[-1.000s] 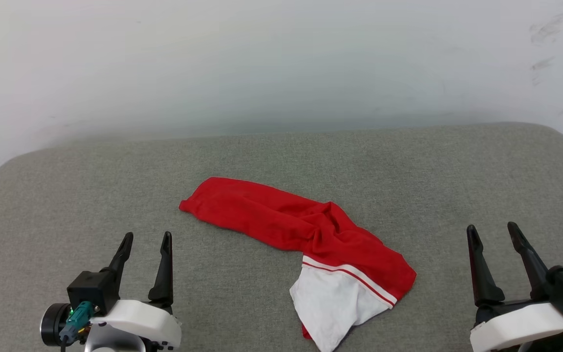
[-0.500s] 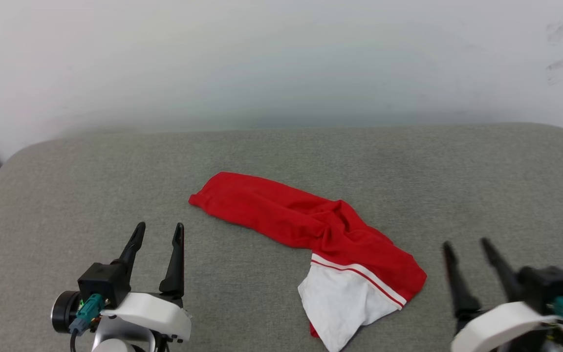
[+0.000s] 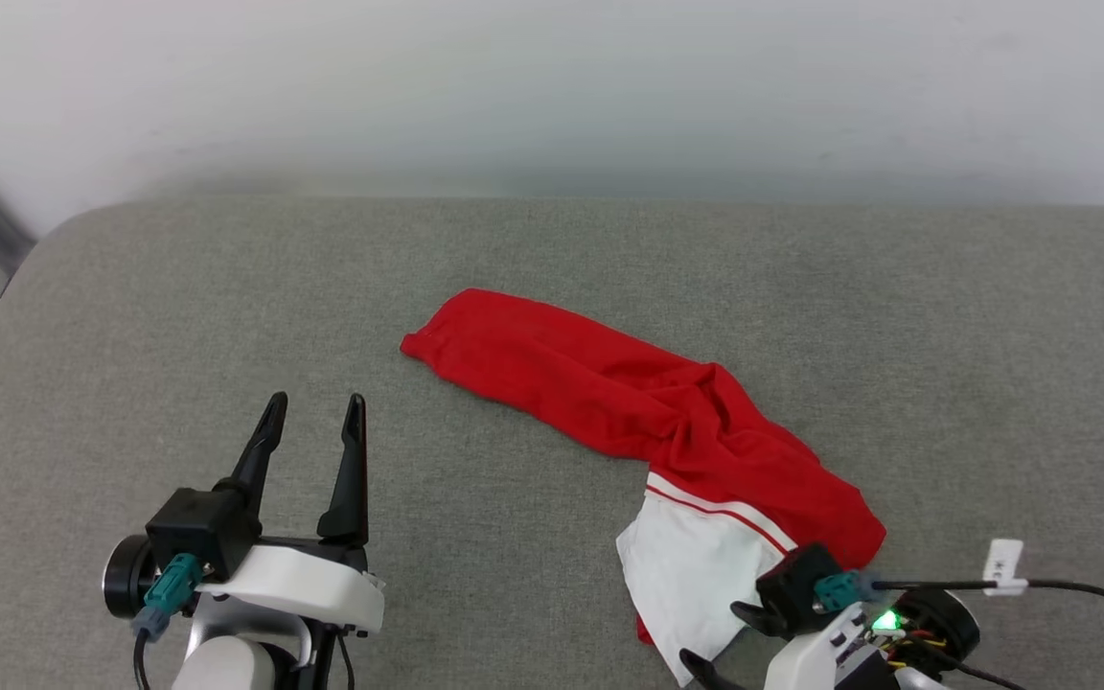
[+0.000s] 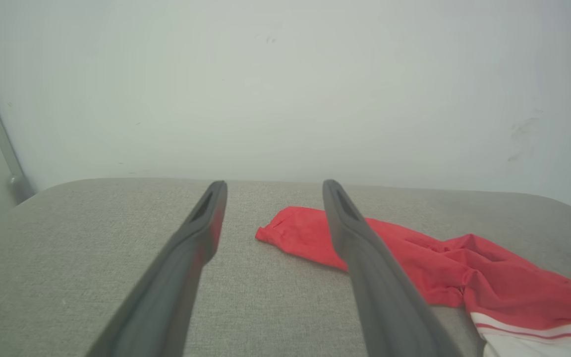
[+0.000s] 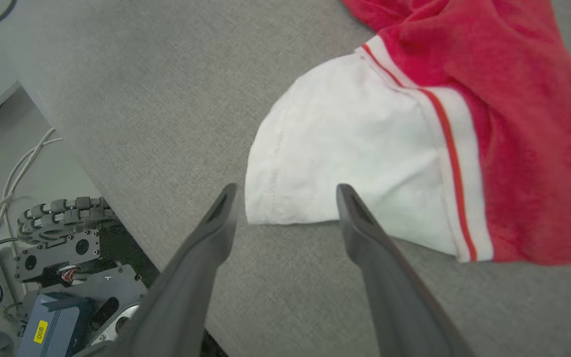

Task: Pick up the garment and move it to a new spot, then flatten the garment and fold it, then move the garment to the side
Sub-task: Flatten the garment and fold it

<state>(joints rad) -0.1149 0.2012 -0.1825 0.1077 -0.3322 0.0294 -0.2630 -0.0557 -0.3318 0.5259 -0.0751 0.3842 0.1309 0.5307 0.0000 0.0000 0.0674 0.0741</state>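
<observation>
— Grippers, how many?
— Two: left gripper [image 3: 314,401] and right gripper [image 5: 286,191] are both gaping, holding nothing.
— Garment [image 3: 629,402]?
— One, lying mid-pad on the grey pad [image 3: 226,287], its white sleeve [image 5: 355,148] pointing toward five o'clock. One yellow sticker [image 5: 40,331] is reading "800".

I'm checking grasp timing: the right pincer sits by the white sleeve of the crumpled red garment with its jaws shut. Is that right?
Not quite. The right pincer is by the white sleeve of the crumpled red garment, but its jaws are open, not shut: the right wrist view shows them spread apart with nothing held between them.
</observation>
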